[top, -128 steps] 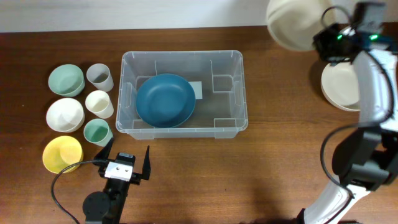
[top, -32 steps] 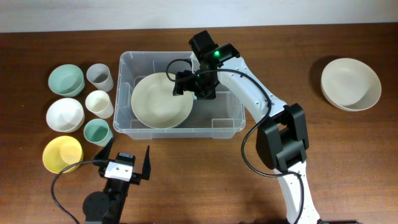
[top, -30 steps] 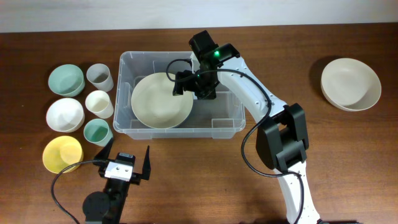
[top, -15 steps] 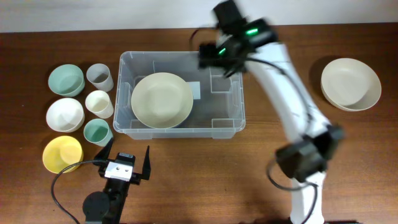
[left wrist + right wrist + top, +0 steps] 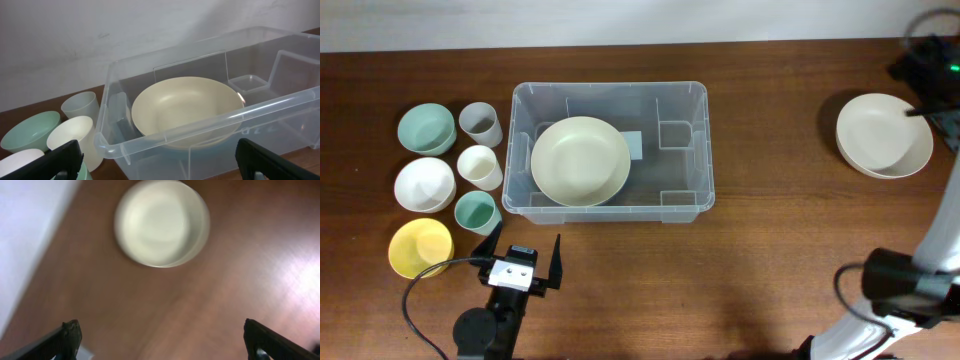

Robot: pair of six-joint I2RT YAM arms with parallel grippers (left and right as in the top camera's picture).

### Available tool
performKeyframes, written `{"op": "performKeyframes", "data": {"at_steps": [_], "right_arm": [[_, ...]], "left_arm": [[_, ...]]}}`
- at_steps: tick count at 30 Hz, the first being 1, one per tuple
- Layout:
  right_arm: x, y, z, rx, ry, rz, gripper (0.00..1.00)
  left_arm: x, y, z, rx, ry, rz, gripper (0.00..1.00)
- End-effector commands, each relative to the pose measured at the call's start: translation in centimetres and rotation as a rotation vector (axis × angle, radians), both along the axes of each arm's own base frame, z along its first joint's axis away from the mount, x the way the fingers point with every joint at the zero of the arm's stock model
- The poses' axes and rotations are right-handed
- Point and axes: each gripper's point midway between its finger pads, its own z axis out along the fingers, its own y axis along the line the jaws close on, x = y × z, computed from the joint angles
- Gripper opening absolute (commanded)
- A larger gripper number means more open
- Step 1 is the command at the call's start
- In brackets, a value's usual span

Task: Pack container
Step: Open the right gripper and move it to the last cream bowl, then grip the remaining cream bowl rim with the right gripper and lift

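The large clear plastic rectangular container (image 5: 709, 150) is sitting a little left of centre on the brown wooden table (image 5: 770, 260). A second ago your right arm was reaching down inside it. Now the arm is out at the far right edge of the table. A wide, shallow cream bowl (image 5: 580, 160) is lying in the container's left half. It is covering the dark blue bowl that lay there alone a few seconds back, and no blue is showing now. So you are looking at one more piece packed, apparently nested on the first.

The white label (image 5: 636, 146) on the base is peeking out just beside the bowl's right rim. The container's right part, with its small moulded partitions, is holding nothing.

Your right gripper (image 5: 161, 327) is hanging above another cream bowl, jaws spread wide and carrying nothing. It is probably lining up the next pick.

Your left gripper (image 5: 525, 250) is waiting near the container's front wall, jaws also wide apart and empty.

To the container's left, these are standing unpacked:
- pale green bowl (image 5: 426, 129)
- grey cup (image 5: 480, 123)
- white bowl (image 5: 424, 184)
- cream cup (image 5: 480, 167)
- green cup (image 5: 476, 212)
- yellow bowl (image 5: 420, 247)
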Motion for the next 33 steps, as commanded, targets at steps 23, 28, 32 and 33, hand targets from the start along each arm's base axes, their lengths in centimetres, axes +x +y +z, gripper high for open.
{"op": "performKeyframes", "data": {"at_steps": [23, 28, 32, 33], "right_arm": [[-0.3, -6.9, -23.5, 0.254, 0.100, -0.041, 0.99], [0.1, -7.1, -25.2, 0.261, 0.115, -0.037, 0.99], [0.2, -7.2, -26.9, 0.273, 0.135, -0.039, 0.99], [0.3, -7.2, -27.2, 0.277, 0.138, -0.040, 0.99]], "left_arm": [[0.0, 0.1, -0.2, 0.013, -0.002, 0.006, 1.00], [0.0, 0.1, -0.2, 0.013, -0.002, 0.006, 1.00], [0.0, 0.1, -0.2, 0.013, -0.002, 0.006, 1.00], [0.0, 0.1, -0.2, 0.013, -0.002, 0.006, 1.00]]}}
